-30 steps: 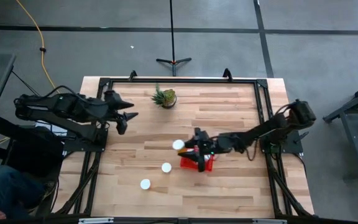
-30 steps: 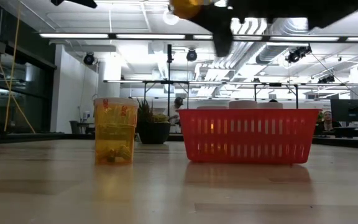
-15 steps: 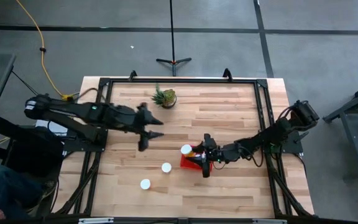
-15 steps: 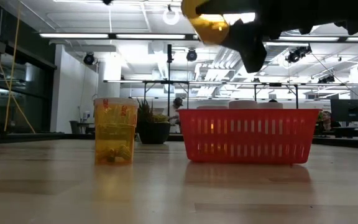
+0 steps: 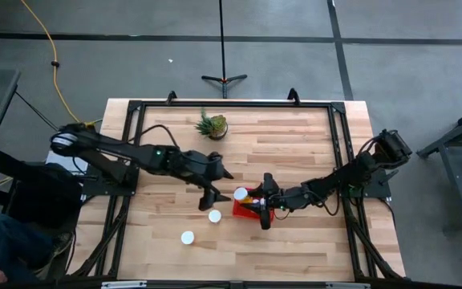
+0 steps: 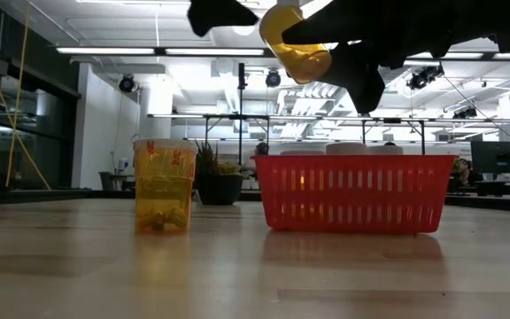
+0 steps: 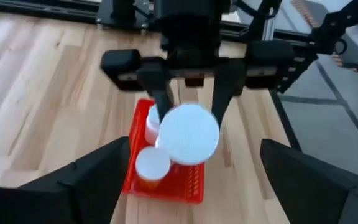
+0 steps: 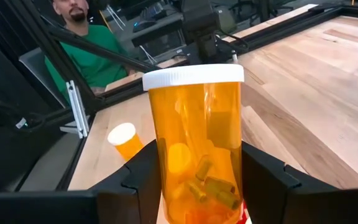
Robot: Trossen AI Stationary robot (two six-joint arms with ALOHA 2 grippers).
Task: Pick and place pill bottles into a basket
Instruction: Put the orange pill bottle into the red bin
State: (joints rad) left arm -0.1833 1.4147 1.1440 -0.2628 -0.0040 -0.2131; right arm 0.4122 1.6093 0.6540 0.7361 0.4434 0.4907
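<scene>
Setting the held pill bottle (image 8: 197,149) down calls for a handover to the left pincer. Grips that amber, white-capped bottle tilted, its cap leaning toward nine o'clock, does the right pincer (image 5: 248,196), closed on its sides below the cap and hanging over the nine o'clock end of the red basket (image 6: 354,195). Best to have the left take it from the right first, clear of the rim. Then lower it upright into a free spot beside the bottles already inside (image 7: 152,163). Let go only once the base sits low between the mesh walls. Worth watching for a tip against a neighbouring cap, since the basket looks nearly as tight as its load.

Reaches in low from the three o'clock side of the counter (image 5: 295,144), this right arm, stretched almost flat with the wrist level above the basket. Comes from nine o'clock, the left arm, extended across the boards. Stands wide open and empty, the left pincer (image 5: 217,189), just at ten o'clock of the basket and close to the held bottle. Wise to bring the two pincers together at the bottle for the handover.

Two loose bottles left on the wood: one (image 5: 214,215) near the basket at its nine o'clock, another (image 5: 187,237) farther out toward eight o'clock. A small potted plant (image 5: 212,125) at twelve o'clock, well apart.
</scene>
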